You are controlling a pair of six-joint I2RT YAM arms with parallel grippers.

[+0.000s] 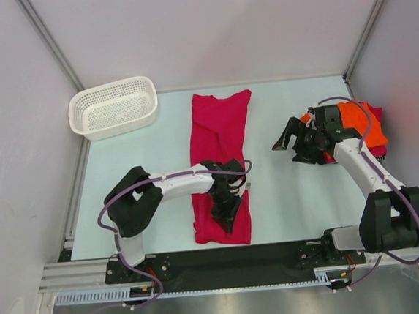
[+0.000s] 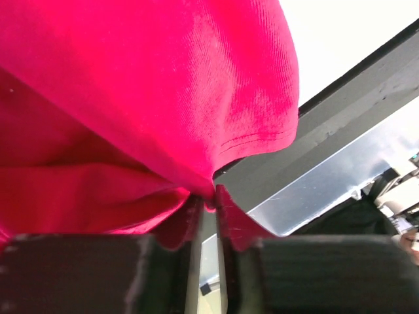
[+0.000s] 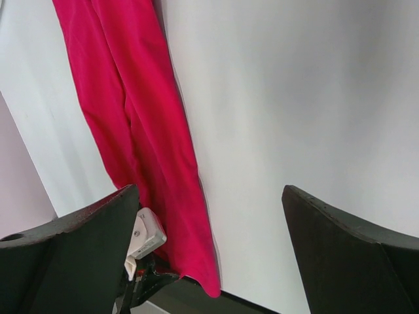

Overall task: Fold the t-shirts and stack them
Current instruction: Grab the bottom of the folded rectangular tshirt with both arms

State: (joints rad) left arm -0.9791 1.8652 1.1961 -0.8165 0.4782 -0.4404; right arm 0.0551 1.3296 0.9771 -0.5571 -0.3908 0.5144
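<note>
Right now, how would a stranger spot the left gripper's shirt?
At the centre of the table, the crimson t-shirt lies as a narrow strip, its near end pinched by the left gripper. Other shirts are piled at right, orange on top.

This is a robotics lab cell: plain white walls (image 1: pixel 220 31) on aluminium posts (image 1: pixel 43 39) box in my pale desk (image 1: pixel 293 194), and my left arm (image 1: pixel 175 183) and right arm (image 1: pixel 364 165) are bolted to a black rail (image 1: pixel 233 258) at 6 o'clock.
</note>
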